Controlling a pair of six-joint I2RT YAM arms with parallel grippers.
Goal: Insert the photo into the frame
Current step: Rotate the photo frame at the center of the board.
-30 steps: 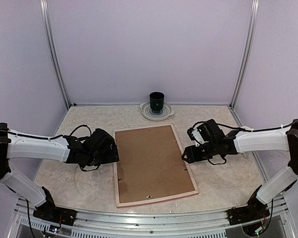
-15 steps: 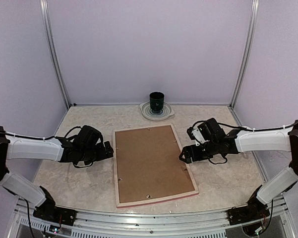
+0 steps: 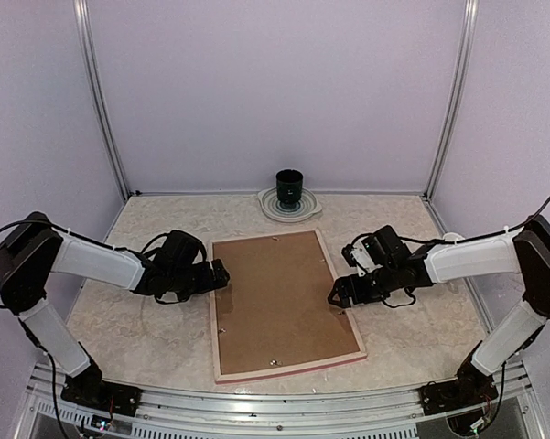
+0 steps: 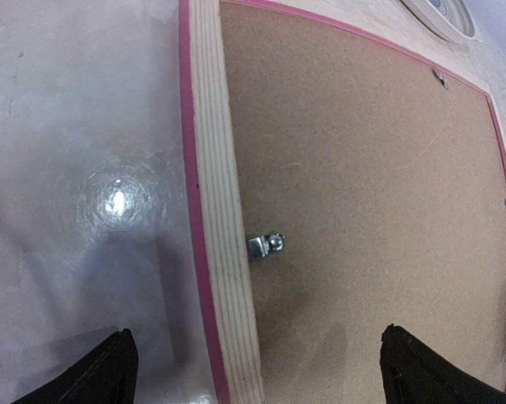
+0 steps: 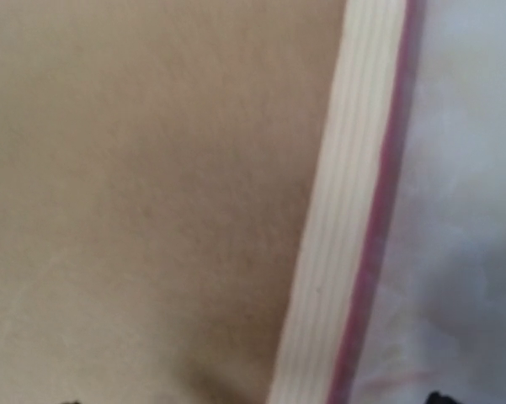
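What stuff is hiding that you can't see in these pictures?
The photo: in no view; maybe under the backing board, cannot tell.
Front of the frame: face down, all views.
Right wrist view: blurred; jaws of the right gripper cut off at bottom edge.
Inside the black cup: top view, too small.

Frame (image 3: 284, 306) face-down mid-table; left gripper (image 3: 221, 274) at left rim, right gripper (image 3: 333, 296) at right rim.

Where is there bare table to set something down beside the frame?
Bare table lies near-right, between the frame and the right arm's base; near-left, below the left arm; and in both far corners flanking the dark cup on its plate. Crowded: the frame's long edges, where the left tool and right tool sit.
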